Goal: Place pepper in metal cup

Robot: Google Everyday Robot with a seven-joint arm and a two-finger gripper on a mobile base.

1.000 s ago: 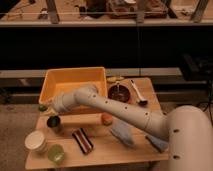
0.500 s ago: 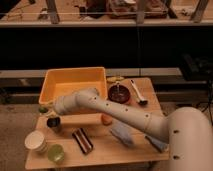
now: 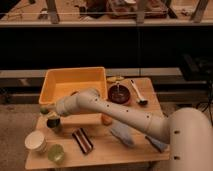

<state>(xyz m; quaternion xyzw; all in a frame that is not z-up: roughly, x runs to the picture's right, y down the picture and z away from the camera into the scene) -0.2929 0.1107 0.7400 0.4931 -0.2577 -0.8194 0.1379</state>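
One wooden table point(image 3: 100, 156) with a pale, smooth top carries the bin, the cups and the other near objects; it stands on a grey floor before a dark shelving unit with a long horizontal rail, in dim, warm light. The white, smooth-shelled arm point(image 3: 125, 116) reaches from the rounded base at the near right across to the left edge of the table. The gripper point(image 3: 49, 111) sits at that left edge, just beside the near left corner of the yellow plastic bin point(image 3: 75, 82), directly above the metal cup point(image 3: 53, 123). Whether its claw is apart or together cannot be told; a small green shape shows at its tip, possibly the pepper point(image 3: 46, 109), though this cannot be confirmed. Against the frame half a second ago, the gripper has dropped slightly toward the cup, and the other objects lie unchanged. The metal cup is a small dull grey cylinder, upright. Nearer stands a white ribbed paper cup point(image 3: 36, 142), and just right of it a translucent green cup point(image 3: 55, 153). A dark striped rectangular block point(image 3: 83, 140) lies near centre, a round orange item point(image 3: 106, 120) is partly hidden behind the arm, and a crumpled blue-grey cloth point(image 3: 122, 134) lies to the right. At the far right sit a dark round bowl point(image 3: 120, 93) and a white-handled utensil point(image 3: 138, 93).
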